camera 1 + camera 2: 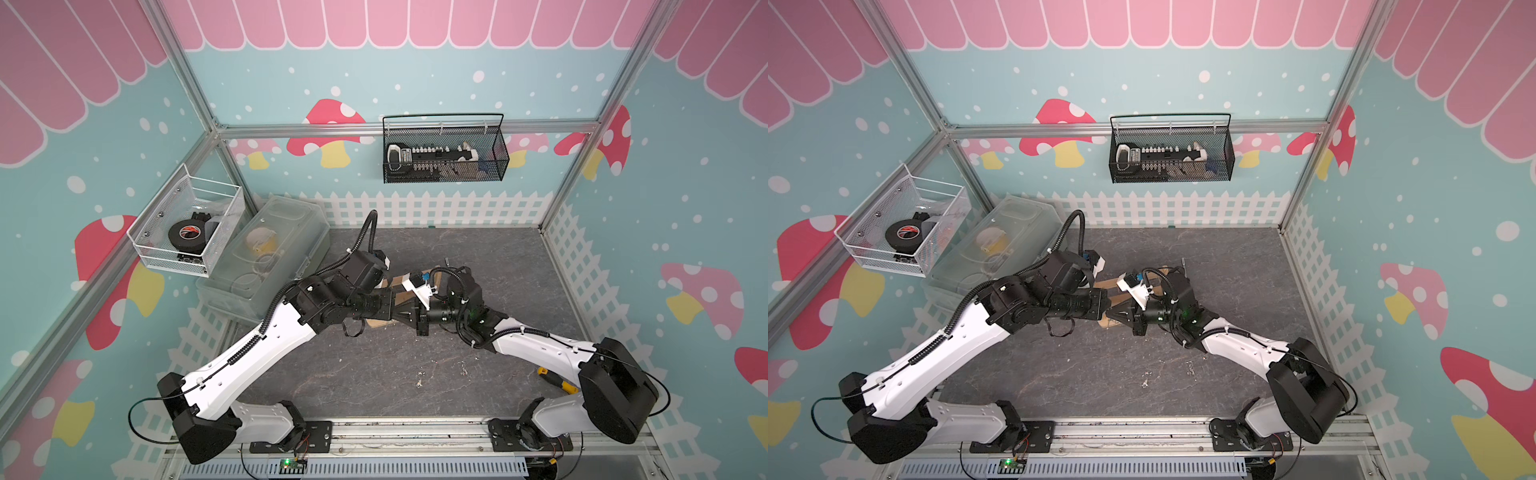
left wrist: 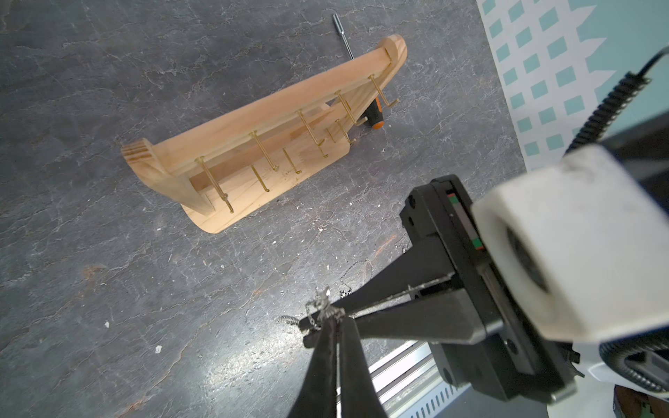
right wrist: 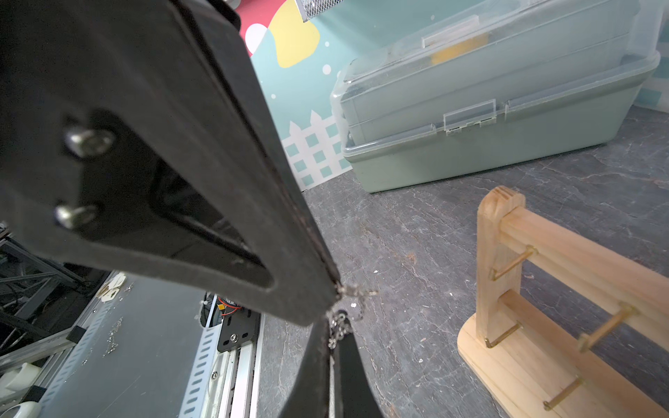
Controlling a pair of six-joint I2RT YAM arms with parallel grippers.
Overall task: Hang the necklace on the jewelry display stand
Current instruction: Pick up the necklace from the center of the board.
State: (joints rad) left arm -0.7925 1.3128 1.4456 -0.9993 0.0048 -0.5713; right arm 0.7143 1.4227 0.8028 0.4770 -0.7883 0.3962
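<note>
In both top views the two arms reach in from the near rail and meet over the middle of the grey tabletop [image 1: 374, 374]. The left end effector [image 1: 390, 311] and right end effector [image 1: 400, 314] are tip to tip, but from above I cannot tell how tightly either is pinched, and the necklace is too fine to see. The jewelry display stand [image 1: 1105, 284] sits beneath the wrists, mostly covered, with a clear plastic box [image 1: 270, 257] over by the left wall. In the left wrist view the left end effector [image 2: 336, 327] is closed to a slit on a bunched bit of the necklace [image 2: 320, 307]. The right end effector [image 2: 344, 314] is clamped on it too, with chain running back between its fingers [image 2: 398, 318]. A thin loop shows just beyond the tips, and I cannot tell whether it hangs or lies. The stand [image 2: 260, 112] is upright, apart from the tips, its gold pegs [image 2: 262, 150] facing them and a screwdriver [image 2: 374, 117] behind it. In the right wrist view the right end effector [image 3: 332, 334] grips chain at its tips, the left end effector [image 3: 325, 300] pinches more just beside it, the stand [image 3: 496, 253] is nearby, and the box [image 3: 488, 108] lies beyond.
</note>
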